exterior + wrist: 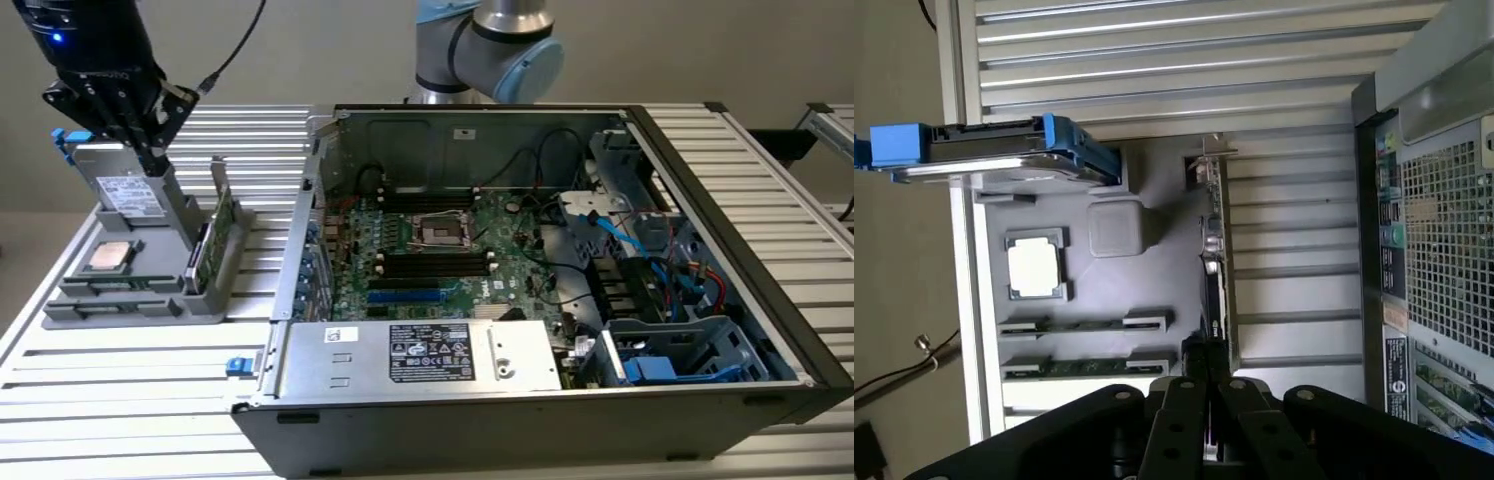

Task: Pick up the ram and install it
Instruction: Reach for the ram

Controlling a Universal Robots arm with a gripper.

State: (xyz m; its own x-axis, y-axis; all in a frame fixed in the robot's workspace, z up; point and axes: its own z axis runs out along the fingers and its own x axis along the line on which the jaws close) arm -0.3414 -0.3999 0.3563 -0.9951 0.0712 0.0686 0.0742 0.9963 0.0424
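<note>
Black gripper (1212, 392) fingers sit close together with only a thin slit between them and nothing visibly clamped. Just beyond them the ram (1084, 323) lies flat in a slot of the gray tray (1154, 290), apart from the claw. A second strip like it (1076, 367) lies in the neighbouring slot.

The same tray holds a square silver processor (1035, 268) in its own recess, a drive caddy (1004, 160) with blue tabs at the far end, and a taller green card (1216, 260) standing on edge along the side nearest the computer case (1439, 250).

The tray and the open case rest on a slatted aluminium table (120, 400), and the case shows its motherboard (441, 260). In the exterior view the gripper (151, 150) hangs pointing down over the tray's caddy end, at that view's left.
</note>
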